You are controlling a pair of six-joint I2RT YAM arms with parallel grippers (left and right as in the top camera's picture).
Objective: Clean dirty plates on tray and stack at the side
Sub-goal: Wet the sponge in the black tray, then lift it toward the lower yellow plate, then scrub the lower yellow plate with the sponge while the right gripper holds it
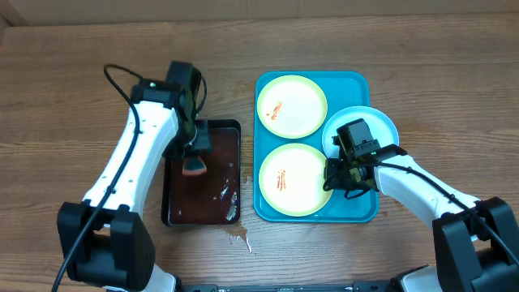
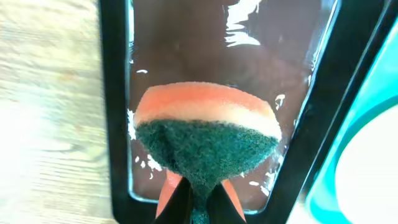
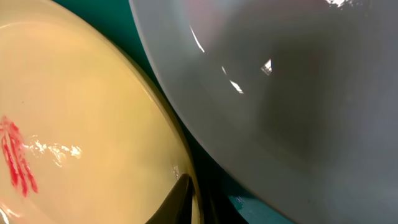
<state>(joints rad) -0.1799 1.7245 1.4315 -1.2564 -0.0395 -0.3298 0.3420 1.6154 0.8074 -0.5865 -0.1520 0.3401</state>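
Right, your right gripper [image 1: 336, 173] sits at the right rim of the near yellow-green plate [image 1: 306, 193]. Its jaws are drawn narrow, pinching that rim; the wrist view shows one dark fingertip [image 3: 180, 199] lying on the rim's inner side. The plate lies flat in the near half of the turquoise tray [image 1: 353, 81], with a red smear left of its middle. The far yellow-green plate [image 1: 298, 99], also smeared, fills the tray's far-left corner. The blue-white plate [image 1: 381, 128] overhangs the tray's right edge, just beyond your right gripper and close beside the near plate.

Your left gripper [image 2: 198, 202] is clamped on a sponge [image 2: 205, 134], green scouring face toward its camera. The sponge is over the dark liquid in the black tray [image 2: 115, 93], which stands just left of the turquoise tray, near the middle of the desk [image 1: 65, 81]. The sponge does not touch the liquid.
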